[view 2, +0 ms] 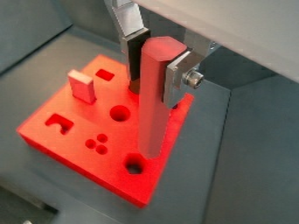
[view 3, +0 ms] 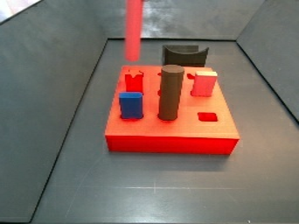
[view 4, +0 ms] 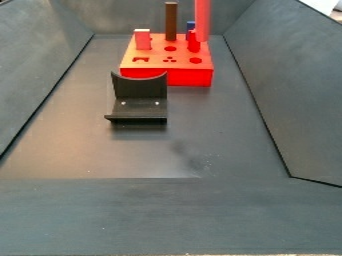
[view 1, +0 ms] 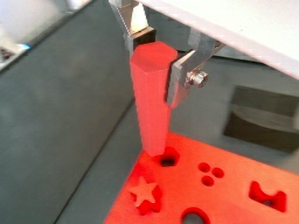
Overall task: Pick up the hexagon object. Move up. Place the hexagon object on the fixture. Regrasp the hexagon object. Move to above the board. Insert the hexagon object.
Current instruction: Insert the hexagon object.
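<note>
My gripper (view 1: 160,59) is shut on the top of the hexagon object (view 1: 152,109), a long slim red faceted bar that hangs upright; both wrist views show this, the gripper (view 2: 153,72) clamping the bar (view 2: 153,122). Its lower end sits right by a dark hole (view 1: 170,160) near a corner of the red board (view 1: 233,197). I cannot tell whether the end has entered the hole (view 2: 135,164). In a side view the bar (view 3: 135,26) hangs over the board's far left corner (view 3: 170,131); the gripper is out of frame there. The dark fixture (view 4: 138,95) is empty.
On the board stand a blue peg (view 3: 131,105), a tall dark cylinder (view 3: 170,92), a pale red block (view 3: 204,83) and a short red notched peg (view 3: 133,80). A small recessed hole (view 3: 208,116) lies near its right edge. Grey walls enclose the floor.
</note>
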You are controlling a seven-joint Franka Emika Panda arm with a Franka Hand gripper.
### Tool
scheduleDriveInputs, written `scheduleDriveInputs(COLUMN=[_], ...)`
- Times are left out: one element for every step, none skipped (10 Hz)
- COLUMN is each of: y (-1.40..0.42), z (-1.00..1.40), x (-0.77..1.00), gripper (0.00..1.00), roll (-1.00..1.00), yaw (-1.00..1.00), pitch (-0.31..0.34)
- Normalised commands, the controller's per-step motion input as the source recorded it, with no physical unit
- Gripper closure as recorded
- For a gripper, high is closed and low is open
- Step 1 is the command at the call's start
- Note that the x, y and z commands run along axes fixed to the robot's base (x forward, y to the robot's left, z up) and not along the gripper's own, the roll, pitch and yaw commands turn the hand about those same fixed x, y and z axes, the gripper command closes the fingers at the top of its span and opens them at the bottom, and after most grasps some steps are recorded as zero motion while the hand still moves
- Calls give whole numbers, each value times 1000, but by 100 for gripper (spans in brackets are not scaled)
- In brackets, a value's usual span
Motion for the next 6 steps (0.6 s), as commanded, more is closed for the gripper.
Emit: scheduleDriveInputs(y=[254,169,57,0,0,0], z=[-254,-403,-443,-211,-137,-266], x=[377,357,134,0,-69,-189], gripper=[100,100,100,100,100,100], roll=[-250,-134,-33,0,0,0], yaw=[-557,-680,-900,-257,-60,0], pitch=[-344,-220,-126,0,0,-10])
